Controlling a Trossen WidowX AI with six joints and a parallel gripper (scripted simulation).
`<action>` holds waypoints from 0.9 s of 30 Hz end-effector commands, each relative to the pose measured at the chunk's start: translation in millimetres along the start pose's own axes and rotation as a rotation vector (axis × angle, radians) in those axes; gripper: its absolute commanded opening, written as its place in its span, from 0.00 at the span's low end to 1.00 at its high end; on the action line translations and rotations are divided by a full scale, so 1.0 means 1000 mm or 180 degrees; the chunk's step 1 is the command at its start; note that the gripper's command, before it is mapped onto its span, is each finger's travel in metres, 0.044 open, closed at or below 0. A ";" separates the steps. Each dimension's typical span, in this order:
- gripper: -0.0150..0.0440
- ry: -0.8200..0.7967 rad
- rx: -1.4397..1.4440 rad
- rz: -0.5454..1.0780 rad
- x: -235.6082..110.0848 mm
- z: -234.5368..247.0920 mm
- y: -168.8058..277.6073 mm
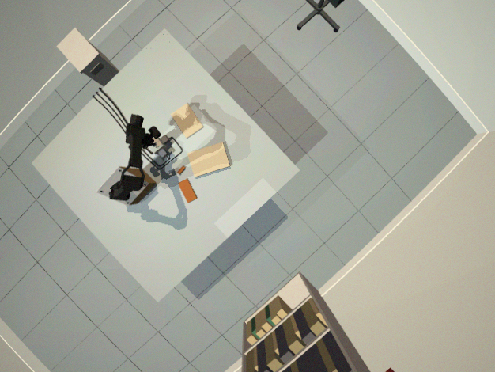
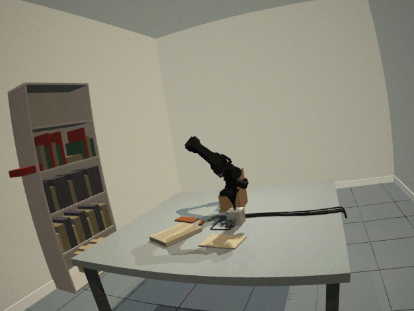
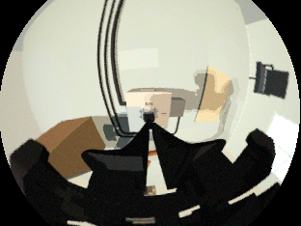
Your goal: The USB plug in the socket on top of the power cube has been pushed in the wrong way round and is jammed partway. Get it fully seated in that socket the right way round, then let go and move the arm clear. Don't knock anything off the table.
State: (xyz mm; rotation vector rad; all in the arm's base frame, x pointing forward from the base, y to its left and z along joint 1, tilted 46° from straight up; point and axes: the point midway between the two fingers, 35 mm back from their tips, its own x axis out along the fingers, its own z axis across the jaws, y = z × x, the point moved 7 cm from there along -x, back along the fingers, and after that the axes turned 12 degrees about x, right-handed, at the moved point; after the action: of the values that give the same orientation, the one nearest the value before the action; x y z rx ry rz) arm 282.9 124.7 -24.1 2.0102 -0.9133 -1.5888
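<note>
The black parallel jaws are seen pointing straight down over the pale, boxy power cube [image 2: 235, 215], and they are clamped narrow on the small dark USB plug [image 3: 150, 116], which is pinched right at the fingertips. In the wrist view that plug is found directly past the tips, against the cube's beige top face [image 3: 150, 103], at the socket; how deep it sits cannot be told.

Beyond the jaws, three black cables [image 3: 111, 40] are seen trailing away across the pale grey bench [image 2: 293, 247]. Beside the cube, a thin black wire loop [image 1: 172, 149] is laid flat on the bench. Off to one side of the jaws, a tan wooden slab [image 2: 175, 234] and a flatter tan wooden board [image 2: 223, 240] are lying near each other, apart from the cube. A flat orange rectangular block [image 2: 186, 219] and a tiny orange piece [image 2: 201, 222] are set near the slab. Behind the jaws, the arm's brown wooden base block [image 2: 233, 199] is seen, with the black arm [image 2: 213, 160] folded up and over it.
</note>
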 end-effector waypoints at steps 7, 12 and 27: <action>0.25 0.0015 -0.0016 0.0009 0.002 0.000 0.000; 0.25 0.0015 -0.0016 0.0009 0.002 0.000 0.000; 0.25 0.0015 -0.0016 0.0009 0.004 0.000 0.000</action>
State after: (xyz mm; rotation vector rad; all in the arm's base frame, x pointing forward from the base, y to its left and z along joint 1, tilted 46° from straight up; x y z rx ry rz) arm 283.4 122.6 -26.2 2.0107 -0.9131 -1.5874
